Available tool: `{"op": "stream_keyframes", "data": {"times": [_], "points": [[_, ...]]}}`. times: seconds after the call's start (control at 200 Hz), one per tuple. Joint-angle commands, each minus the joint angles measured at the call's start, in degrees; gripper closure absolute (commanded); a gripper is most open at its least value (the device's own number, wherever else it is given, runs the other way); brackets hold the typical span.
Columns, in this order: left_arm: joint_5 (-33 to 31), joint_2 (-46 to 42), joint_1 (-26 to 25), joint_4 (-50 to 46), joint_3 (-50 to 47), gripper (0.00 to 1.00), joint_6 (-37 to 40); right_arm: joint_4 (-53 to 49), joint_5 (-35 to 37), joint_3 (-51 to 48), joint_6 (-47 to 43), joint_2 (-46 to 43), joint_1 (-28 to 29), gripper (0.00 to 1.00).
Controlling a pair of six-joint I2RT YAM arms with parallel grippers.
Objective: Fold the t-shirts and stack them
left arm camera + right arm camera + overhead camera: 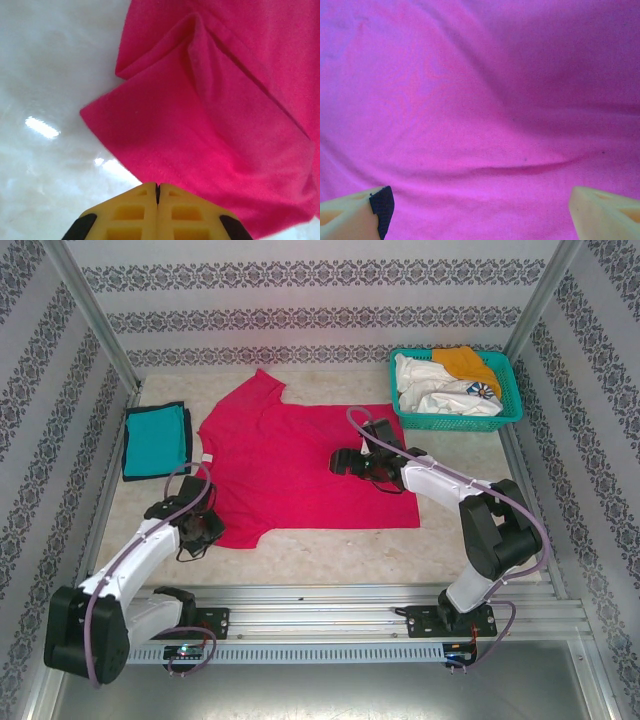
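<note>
Folded teal t-shirt [156, 440] done; pink-red cloth t-shirt [300, 465] flat — left gripper [157, 186] pinched closed at sleeve [165, 145], right gripper [477, 196] wide; white, orange t-shirts [425, 390] wait.

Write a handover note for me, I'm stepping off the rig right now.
Left gripper: shut at the edge of the pink t-shirt's near sleeve; pinch unclear.
Right gripper: open, over the same shirt.
Teal t-shirt: folded, far left.
White t-shirt and orange t-shirt: in the basket.
Done: teal folded.
Left: fold pink, stack it, then the basket ones.
</note>
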Motion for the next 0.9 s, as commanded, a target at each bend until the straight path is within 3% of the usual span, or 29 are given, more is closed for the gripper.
{"op": "stream_keyframes", "data": {"times": [0.0, 0.405, 0.624, 0.894], "points": [[-0.1, 3.2, -0.2, 6.3, -0.9, 1.0, 1.7, -0.3, 0.9, 0.2, -0.8, 0.0, 0.1, 0.1], [3.6, 8.5, -0.1, 4.3, -6.3, 1.0, -4.1, -0.8, 0.0, 0.6, -0.8, 0.2, -1.1, 0.1], [8.7, 1.8, -1.0, -3.0, -11.7, 1.0, -13.7, -0.4, -0.8, 1.5, -0.6, 0.9, -2.4, 0.1], [11.3, -7.3, -1.7, -14.3, -13.6, 1.0, -17.6, 0.9, -2.6, 2.2, -0.3, 2.9, -4.0, 0.1]]}}
